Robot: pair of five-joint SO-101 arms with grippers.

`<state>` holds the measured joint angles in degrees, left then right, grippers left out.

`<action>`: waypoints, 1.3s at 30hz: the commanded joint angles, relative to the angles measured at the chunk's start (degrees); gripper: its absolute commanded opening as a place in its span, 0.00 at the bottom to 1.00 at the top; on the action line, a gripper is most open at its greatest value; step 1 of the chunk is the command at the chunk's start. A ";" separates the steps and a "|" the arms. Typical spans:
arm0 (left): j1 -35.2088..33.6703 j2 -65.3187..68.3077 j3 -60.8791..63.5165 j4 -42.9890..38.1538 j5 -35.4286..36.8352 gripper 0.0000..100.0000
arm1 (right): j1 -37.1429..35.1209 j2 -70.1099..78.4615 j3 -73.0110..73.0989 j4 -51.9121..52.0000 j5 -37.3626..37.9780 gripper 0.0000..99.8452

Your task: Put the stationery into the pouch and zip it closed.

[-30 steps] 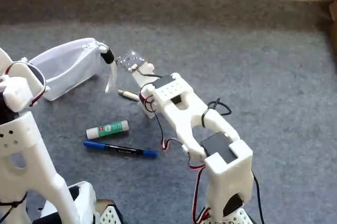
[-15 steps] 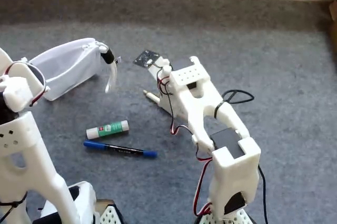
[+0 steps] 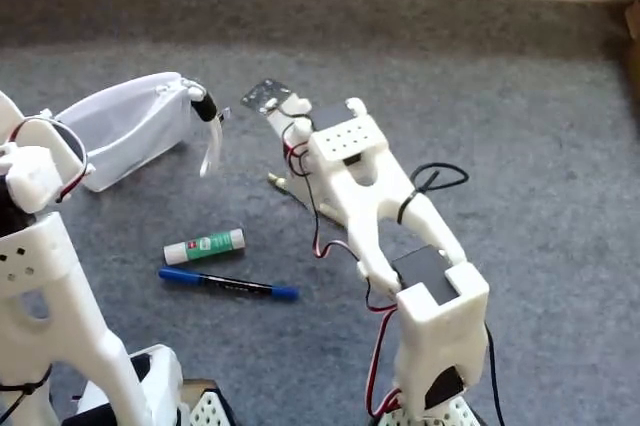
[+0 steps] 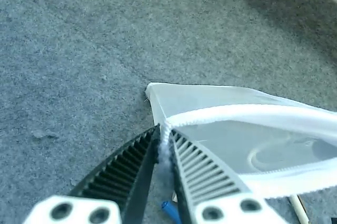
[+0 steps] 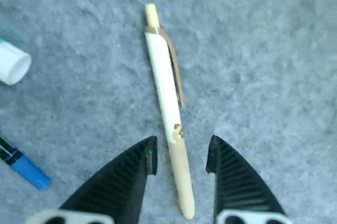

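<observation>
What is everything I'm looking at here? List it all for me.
pouch: one, white see-through, far left on the carpet, its edge pinched
cream pen: one, cream and tan, lying flat in the middle
glue stick: one, white with green label, nearer than the pouch
blue pen: one, blue and black, just beside the glue stick
carpet: one, grey, under everything
arms: two, white
left end effector: one, black fingers, shut on the pouch edge
right end effector: one, black fingers, open over the cream pen
</observation>
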<state>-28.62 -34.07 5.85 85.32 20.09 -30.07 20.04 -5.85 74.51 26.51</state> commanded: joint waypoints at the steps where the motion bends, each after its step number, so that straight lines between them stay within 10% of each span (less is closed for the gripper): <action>1: -0.66 -1.27 -1.27 -1.05 -0.35 0.01 | -3.65 -0.48 -2.95 -8.04 -0.70 0.15; 15: -0.66 -1.27 -1.27 -0.70 -0.44 0.01 | -4.53 9.98 0.48 -17.98 -0.70 0.15; 21: -0.66 -1.27 -1.27 -0.70 -0.44 0.01 | -4.44 9.89 0.57 -17.54 -0.35 0.00; 39: 2.51 -1.27 -1.45 -0.70 -0.44 0.01 | 0.31 -6.02 -4.09 0.84 -0.62 0.01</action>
<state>-28.62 -34.07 5.85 85.32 20.09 -32.35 22.95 -7.78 73.80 26.33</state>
